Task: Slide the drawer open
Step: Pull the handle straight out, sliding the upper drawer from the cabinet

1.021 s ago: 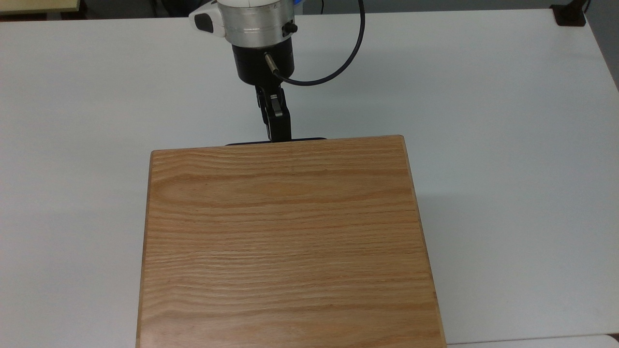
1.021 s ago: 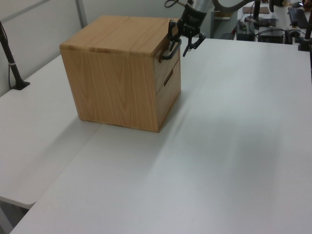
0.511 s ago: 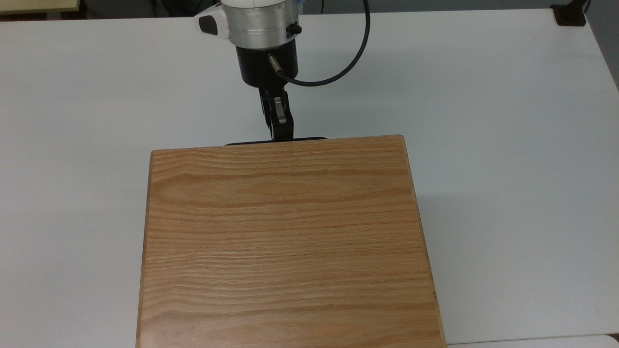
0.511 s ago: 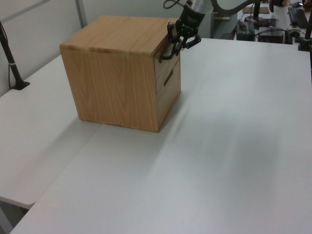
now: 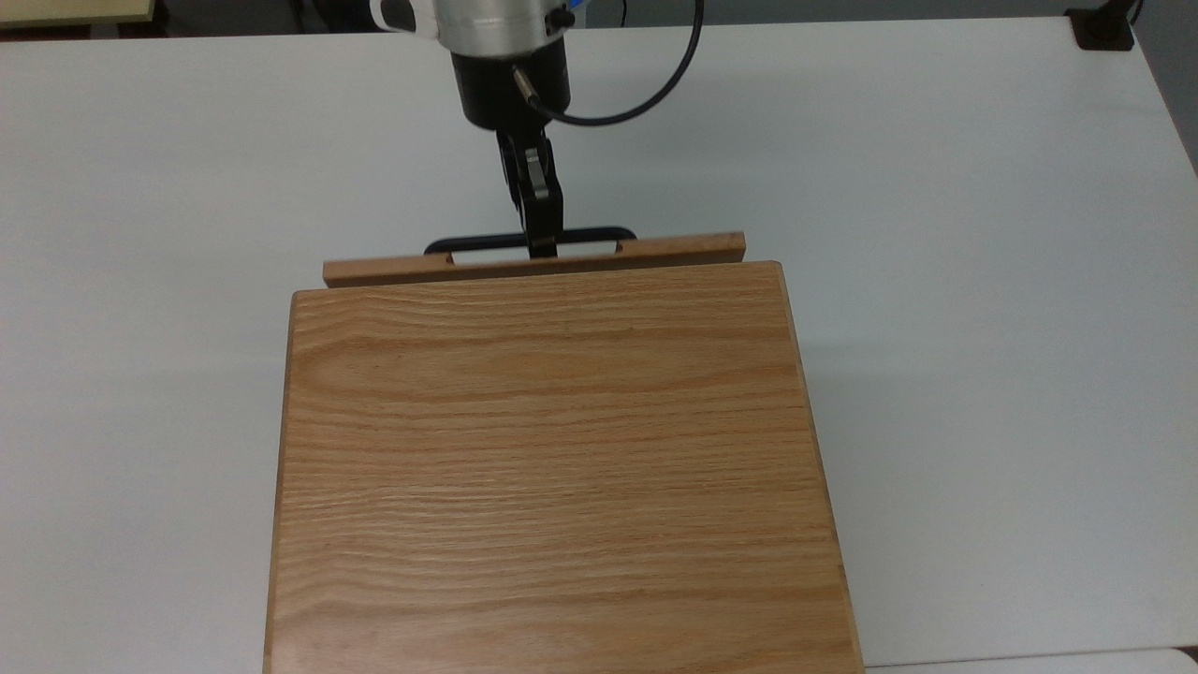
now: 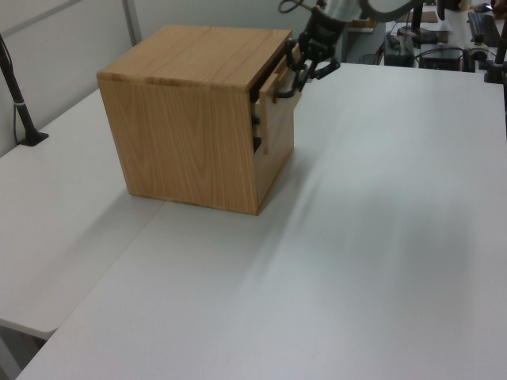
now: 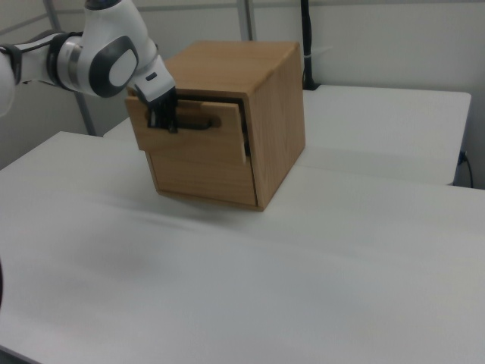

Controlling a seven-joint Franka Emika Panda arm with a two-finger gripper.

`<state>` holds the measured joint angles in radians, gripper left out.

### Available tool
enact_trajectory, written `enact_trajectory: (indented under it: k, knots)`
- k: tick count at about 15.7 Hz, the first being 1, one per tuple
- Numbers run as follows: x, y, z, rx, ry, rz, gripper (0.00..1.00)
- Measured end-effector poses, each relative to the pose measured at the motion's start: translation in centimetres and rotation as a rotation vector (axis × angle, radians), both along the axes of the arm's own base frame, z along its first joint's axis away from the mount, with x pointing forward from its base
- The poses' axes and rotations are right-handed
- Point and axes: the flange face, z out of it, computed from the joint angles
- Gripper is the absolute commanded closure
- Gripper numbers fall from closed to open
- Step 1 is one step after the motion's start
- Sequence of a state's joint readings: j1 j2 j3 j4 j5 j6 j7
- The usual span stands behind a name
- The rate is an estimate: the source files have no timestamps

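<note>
Drawer [image 5: 533, 266] now slid partly out at the cabinet's [image 5: 552, 468] 12 o'clock edge in the top view, hand [image 5: 541, 245] pinching its black handle [image 5: 468, 245], more travel apparently left.

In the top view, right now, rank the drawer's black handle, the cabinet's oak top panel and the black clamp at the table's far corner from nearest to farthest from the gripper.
1. Black handle: the gripper is at its middle, touching it.
2. Oak top panel: just below the pulled-out drawer front, toward the top view's bottom.
3. Black clamp: at the top view's upper right corner of the table, farthest.
</note>
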<state>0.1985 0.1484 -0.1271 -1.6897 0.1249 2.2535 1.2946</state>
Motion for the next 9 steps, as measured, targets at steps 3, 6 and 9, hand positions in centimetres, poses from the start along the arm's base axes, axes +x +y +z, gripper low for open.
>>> enact_trajectory:
  k: [3,6,9]
  knots:
    - [-4.0,-0.8,0.5,0.009,0.090,0.059,1.00]
    - [-8.8,-1.8,0.8,0.031,0.143,0.104,1.00]
    - [-12.3,-2.2,0.8,0.040,0.177,0.131,1.00]
